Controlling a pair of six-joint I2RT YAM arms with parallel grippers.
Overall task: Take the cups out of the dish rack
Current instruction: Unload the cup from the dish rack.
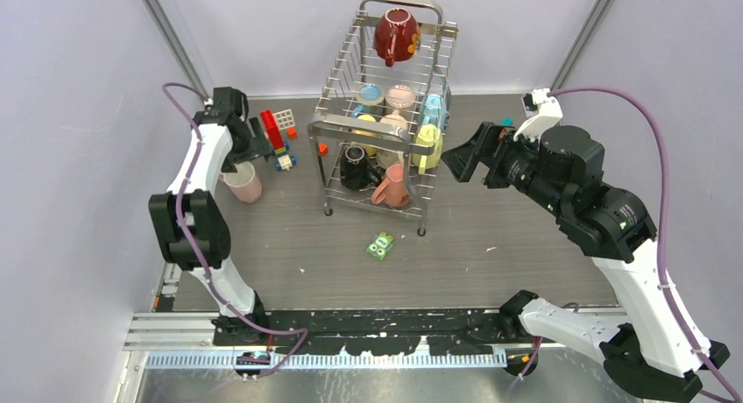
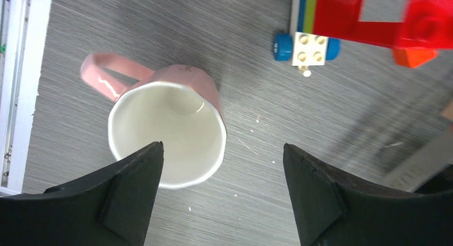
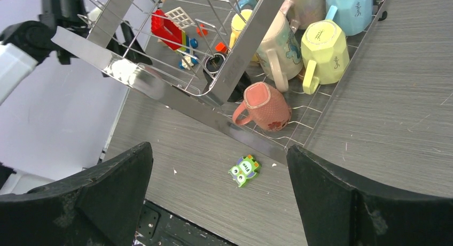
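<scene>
- Dish rack [image 1: 346,123] stands at the middle of the table [image 1: 491,219], towards the far side, and most of the cups are in it.
- We see the right gripper [image 3: 219,150] just off the rack's right side, fingers spread wide and holding nothing. It faces the lower tier.
- We see the left gripper [image 2: 223,150] well left of the rack, above the pink cup [image 2: 165,133]. Its jaws are apart. One finger overlaps the cup's mouth and the other stands clear of the wall, so nothing is pinched.
- The pink cup sits upright on the table, out of the rack, handle pointing away from the toy blocks [image 1: 276,133] nearby.
- We judge the step in hand to be letting go of this cup. To do it well we would lift the left arm straight up until the finger clears the rim, then swing away. Moving sideways too early could hook the rim and tip the cup.
- In the rack, the dark red cup [image 1: 396,35] stands upside down on the upper tier. The yellow cup [image 3: 324,51], cream cup [image 3: 283,48] and light blue cup [image 3: 350,8] crowd together, and the black cup [image 1: 355,168] sits below.
- The salmon cup [image 3: 265,106] stands upside down near the front edge. It and the yellow one look easiest for the right arm, if we come in between the wires.
- A green packet [image 3: 244,170] lies on the table in front of the rack, and we would leave it alone.
</scene>
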